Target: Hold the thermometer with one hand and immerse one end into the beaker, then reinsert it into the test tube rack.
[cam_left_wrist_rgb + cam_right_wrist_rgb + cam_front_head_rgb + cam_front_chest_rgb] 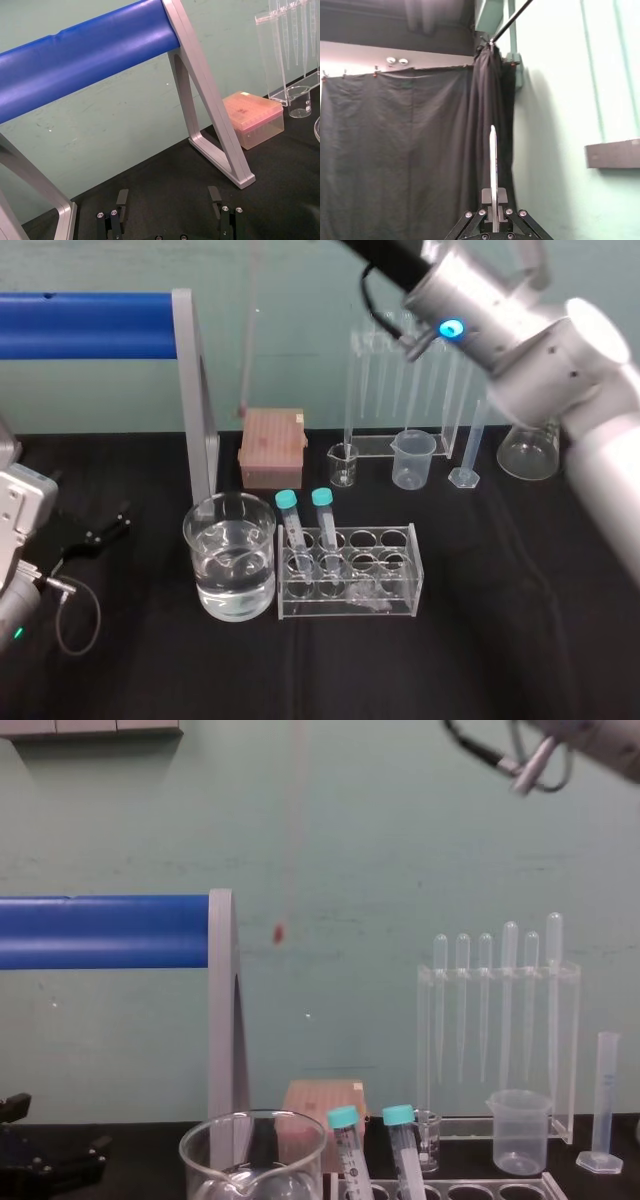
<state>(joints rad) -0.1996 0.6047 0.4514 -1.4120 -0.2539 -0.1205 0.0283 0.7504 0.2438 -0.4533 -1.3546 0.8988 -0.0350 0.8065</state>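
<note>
My right gripper (pixel 493 199) is shut on the thermometer (pixel 492 160), whose glass rod stands out from between its fingers. The thermometer (pixel 292 830) hangs upright high over the table, its red tip well above the beaker (pixel 250 1152). The beaker (pixel 230 555) holds water and stands to the left of the test tube rack (pixel 395 575). Two teal-capped tubes sit in the rack's left holes. The right arm (pixel 500 335) reaches up and left out of the head view. My left gripper (pixel 168 197) is open, parked low at the table's left (pixel 95 535).
A blue bar on a grey frame (pixel 190 390) stands behind the beaker. At the back are a pink box (pixel 272 445), a small glass beaker (pixel 342 465), a plastic beaker (pixel 413 458), a pipette stand (pixel 400 390), a graduated cylinder (pixel 470 445) and a flask (pixel 528 450).
</note>
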